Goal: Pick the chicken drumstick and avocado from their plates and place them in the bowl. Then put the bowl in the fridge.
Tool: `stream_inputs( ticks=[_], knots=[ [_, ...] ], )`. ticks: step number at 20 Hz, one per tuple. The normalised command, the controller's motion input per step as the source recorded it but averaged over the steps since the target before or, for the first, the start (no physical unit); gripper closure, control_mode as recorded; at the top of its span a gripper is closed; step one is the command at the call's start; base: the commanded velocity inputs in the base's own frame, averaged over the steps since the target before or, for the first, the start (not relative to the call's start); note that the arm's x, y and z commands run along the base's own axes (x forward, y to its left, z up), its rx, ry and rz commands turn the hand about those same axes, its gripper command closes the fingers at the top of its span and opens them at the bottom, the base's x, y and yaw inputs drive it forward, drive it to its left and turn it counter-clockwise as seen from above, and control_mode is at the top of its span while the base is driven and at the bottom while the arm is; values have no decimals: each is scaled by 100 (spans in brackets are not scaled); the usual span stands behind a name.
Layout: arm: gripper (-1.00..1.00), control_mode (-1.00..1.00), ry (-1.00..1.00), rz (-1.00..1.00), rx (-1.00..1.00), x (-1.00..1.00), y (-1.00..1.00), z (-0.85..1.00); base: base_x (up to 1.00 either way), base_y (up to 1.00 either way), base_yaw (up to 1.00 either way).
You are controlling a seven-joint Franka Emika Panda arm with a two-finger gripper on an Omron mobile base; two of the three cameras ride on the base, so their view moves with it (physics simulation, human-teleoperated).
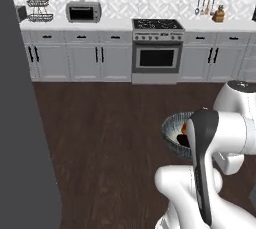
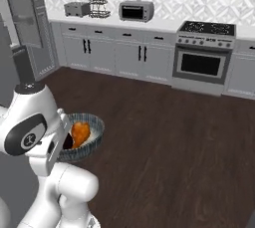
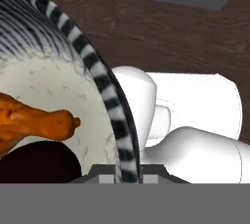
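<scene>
My gripper (image 3: pixel 128 174) is shut on the thick rim of the grey bowl (image 3: pixel 110 100) and holds it in the air over the dark wooden floor. Inside the bowl lie the orange-brown chicken drumstick (image 3: pixel 29 120) and, beside it, the dark avocado (image 3: pixel 39 162). From the right base view the bowl (image 2: pixel 95 131) hangs beside my upper arm with the drumstick (image 2: pixel 79 132) showing in it. In the left base view the bowl (image 1: pixel 171 129) is half hidden behind my forearm. The fridge (image 1: pixel 20 123) rises as a dark grey slab at the left. The plates are out of view.
Across the floor (image 1: pixel 100 123) runs a counter with light grey cabinets (image 1: pixel 75 60), a stove with oven (image 1: pixel 156 48), a microwave (image 1: pixel 83 12) and a wire basket (image 1: pixel 40 8). My own white arm links (image 3: pixel 190 120) sit just below the bowl.
</scene>
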Motion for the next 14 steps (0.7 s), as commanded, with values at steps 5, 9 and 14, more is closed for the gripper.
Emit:
stream_inputs(
  ticks=[5,9,14],
  knots=[
    [100,100,0,0,0,0,0,0,100,-6,0],
    [100,100,0,0,0,0,0,0,100,0,0],
    [100,100,0,0,0,0,0,0,100,0,0]
  ],
)
